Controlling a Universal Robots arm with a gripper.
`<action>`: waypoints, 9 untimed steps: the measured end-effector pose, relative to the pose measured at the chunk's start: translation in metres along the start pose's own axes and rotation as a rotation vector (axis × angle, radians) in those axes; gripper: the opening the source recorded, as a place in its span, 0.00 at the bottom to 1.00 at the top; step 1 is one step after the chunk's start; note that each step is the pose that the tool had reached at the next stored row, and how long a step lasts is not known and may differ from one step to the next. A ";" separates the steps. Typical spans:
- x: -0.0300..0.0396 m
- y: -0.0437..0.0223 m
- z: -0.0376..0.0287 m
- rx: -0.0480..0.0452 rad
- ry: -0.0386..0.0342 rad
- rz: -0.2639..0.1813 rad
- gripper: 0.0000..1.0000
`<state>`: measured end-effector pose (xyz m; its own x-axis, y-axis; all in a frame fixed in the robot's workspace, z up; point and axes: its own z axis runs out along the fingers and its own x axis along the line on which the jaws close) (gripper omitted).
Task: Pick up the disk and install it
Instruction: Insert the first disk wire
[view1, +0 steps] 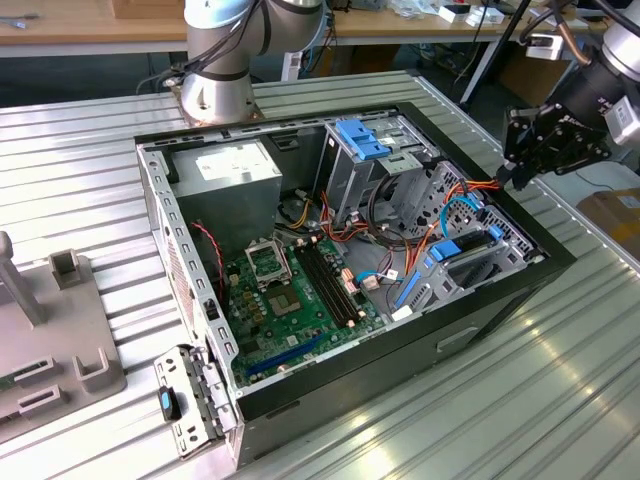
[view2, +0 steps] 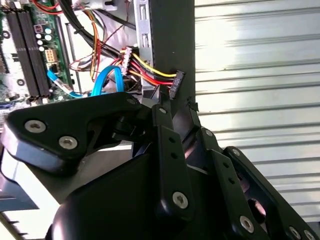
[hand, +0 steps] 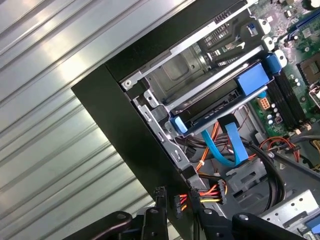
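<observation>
The disk (hand: 212, 109) is a dark slab in a bright blue carrier. It lies inside the metal drive cage (hand: 200, 65) at the corner of the open computer case (view1: 500, 300). The exterior view shows the disk (view1: 472, 262) low in the case's right end. My black gripper (view1: 512, 178) hangs over the case's right wall, apart from the disk and above it. It is open in both wrist views (view2: 176, 105) (hand: 176, 200). A black power connector (hand: 179, 201) on red, yellow and black wires sits between its fingertips on the wall's edge.
A lighter blue ribbed latch (view1: 362, 137) tops the rear cage. Blue cables (hand: 227, 150) and orange wires loop beside the disk. The motherboard (view1: 295, 300) covers part of the case floor. The case stands on a ribbed metal table (view1: 560, 400), with a grey fixture (view1: 60, 350) at the exterior view's left.
</observation>
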<state>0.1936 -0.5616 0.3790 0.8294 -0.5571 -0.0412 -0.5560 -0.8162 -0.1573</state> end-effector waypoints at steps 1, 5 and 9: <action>-0.0001 0.0001 0.0002 0.0038 0.0050 -0.003 0.30; -0.0024 0.0025 0.0036 0.0117 0.0154 -0.018 0.30; -0.0044 0.0043 0.0057 0.0159 0.0160 -0.025 0.30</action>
<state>0.1879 -0.5618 0.3729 0.8421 -0.5390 -0.0213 -0.5340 -0.8274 -0.1737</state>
